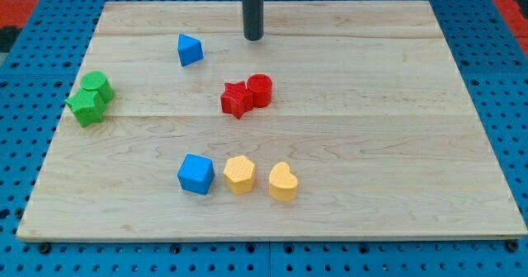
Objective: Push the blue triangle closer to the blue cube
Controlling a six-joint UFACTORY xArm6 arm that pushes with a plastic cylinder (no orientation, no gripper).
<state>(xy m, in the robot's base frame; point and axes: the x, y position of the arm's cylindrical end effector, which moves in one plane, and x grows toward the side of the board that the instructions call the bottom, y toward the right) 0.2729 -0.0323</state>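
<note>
The blue triangle [189,49] lies near the view's top left of the wooden board [396,145]. The blue cube [195,174] sits lower down, towards the view's bottom, well apart from the triangle. My tip [253,37] is a dark rod end near the top middle of the board, to the right of the blue triangle with a gap between them, not touching any block.
A red star block [237,99] and a red cylinder [260,90] touch near the middle. A yellow hexagon [239,175] and a yellow heart [283,182] sit right of the blue cube. Two green blocks [91,98] lie at the left edge.
</note>
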